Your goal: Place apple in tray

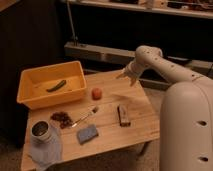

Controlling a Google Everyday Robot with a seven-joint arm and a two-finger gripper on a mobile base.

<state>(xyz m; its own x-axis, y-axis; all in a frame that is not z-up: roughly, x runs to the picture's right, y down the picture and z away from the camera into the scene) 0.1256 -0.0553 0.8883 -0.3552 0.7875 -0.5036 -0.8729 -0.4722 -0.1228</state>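
The apple [96, 93] is a small round orange-red fruit lying on the wooden table [140, 102], just right of the tray's front right corner. The tray [30, 96] is a large yellow bin at the table's back left, with a green pepper-like item [56, 85] inside. My gripper [127, 76] hangs over the table's back right edge, well to the right of the apple and above it. It holds nothing that I can see.
On the table lie a dark reddish-brown clump [62, 118], a utensil [85, 117], a blue sponge [87, 133], a dark bar [123, 115] and a metal cup [41, 130] on a cloth [45, 149]. A shelf unit stands behind.
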